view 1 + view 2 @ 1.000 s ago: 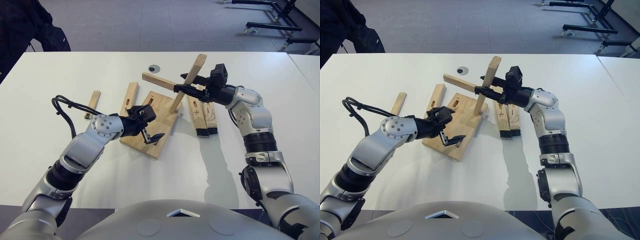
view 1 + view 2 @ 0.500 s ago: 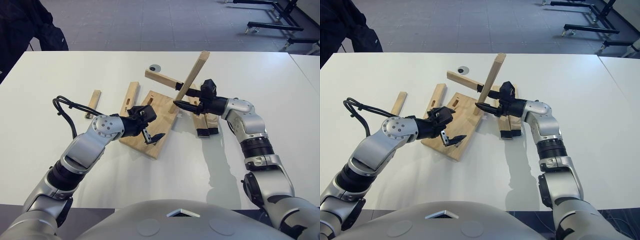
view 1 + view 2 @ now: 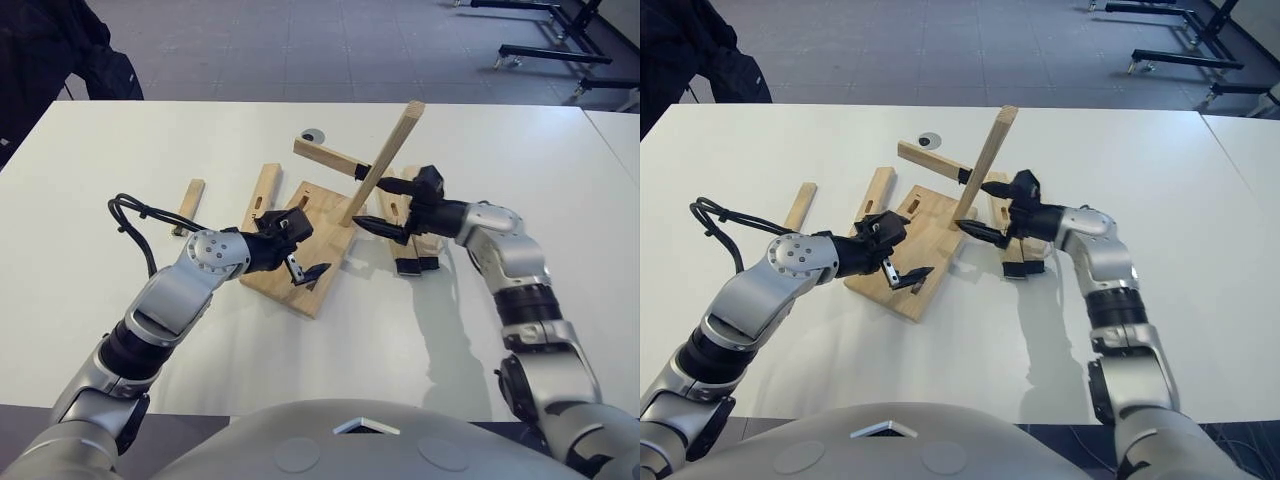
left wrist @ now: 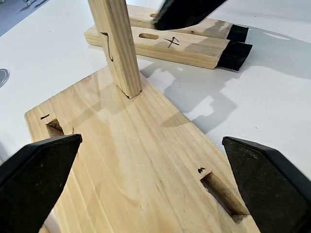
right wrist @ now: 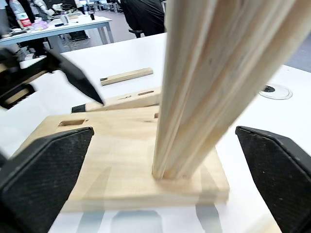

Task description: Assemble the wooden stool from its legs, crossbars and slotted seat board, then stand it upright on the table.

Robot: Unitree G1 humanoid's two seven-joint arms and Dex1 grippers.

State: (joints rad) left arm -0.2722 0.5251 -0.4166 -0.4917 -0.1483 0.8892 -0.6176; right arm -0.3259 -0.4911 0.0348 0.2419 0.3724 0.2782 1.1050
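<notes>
Wooden pieces on the bench (image 3: 500, 140): one seat board (image 3: 322, 218), one tilted leg (image 3: 390, 150) standing in its slot, carrying one crossbar (image 3: 325, 158); two flat legs (image 3: 412, 240) right of the board, another leg (image 3: 262, 195) left, and one loose crossbar (image 3: 187, 205). The left hand (image 3: 308, 272) hovers spread over the board. The right hand (image 3: 368, 201), fingers apart, straddles the tilted leg's base.

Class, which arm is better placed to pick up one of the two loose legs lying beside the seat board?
Right. Its open right pincer hovers close to the two legs, on the board's right side. The left pincer is open over the seat board's near edge, farther from them.
</notes>
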